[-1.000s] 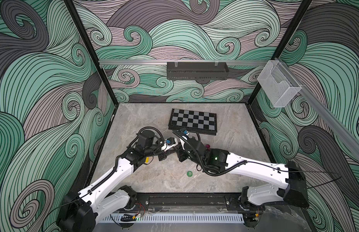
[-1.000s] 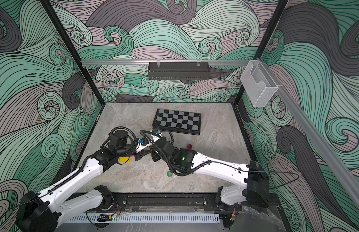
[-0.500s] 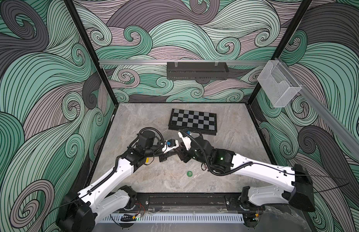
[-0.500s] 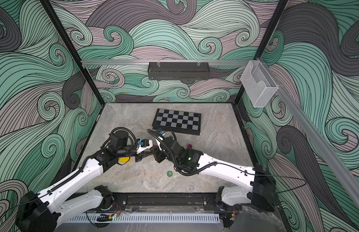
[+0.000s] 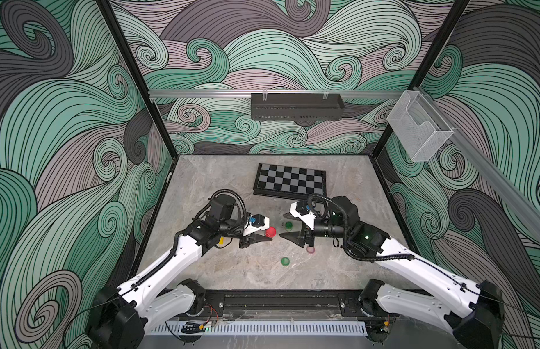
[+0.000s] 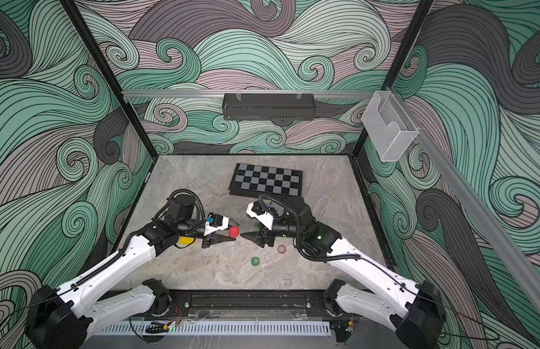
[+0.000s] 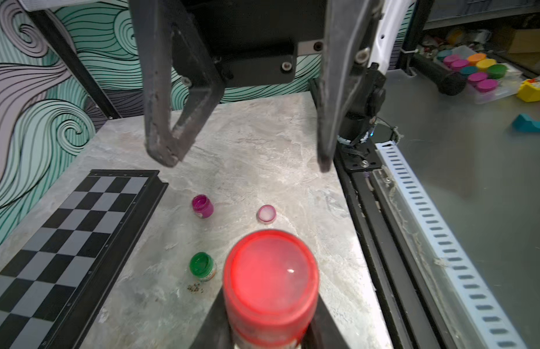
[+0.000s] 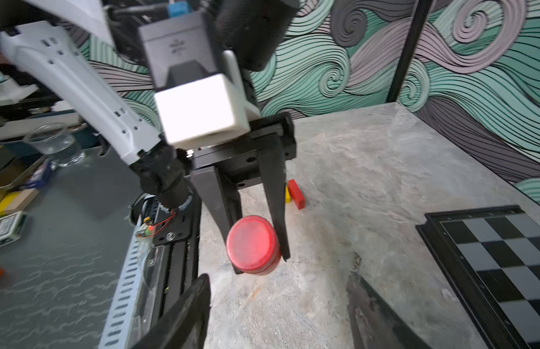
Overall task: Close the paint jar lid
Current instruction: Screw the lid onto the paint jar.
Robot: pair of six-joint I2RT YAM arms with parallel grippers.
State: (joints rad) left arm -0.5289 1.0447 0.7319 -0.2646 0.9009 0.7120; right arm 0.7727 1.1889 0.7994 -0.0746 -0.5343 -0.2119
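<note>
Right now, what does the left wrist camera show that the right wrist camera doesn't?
Only the left wrist: the green jar, the magenta jar and a loose pink lid. Only the right wrist: the red block. Both: the red jar held in the left pincer, the open right pincer, and the chessboard.

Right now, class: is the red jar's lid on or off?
On: the red lid covers the jar held by the left gripper. Tightness: cannot tell.
</note>
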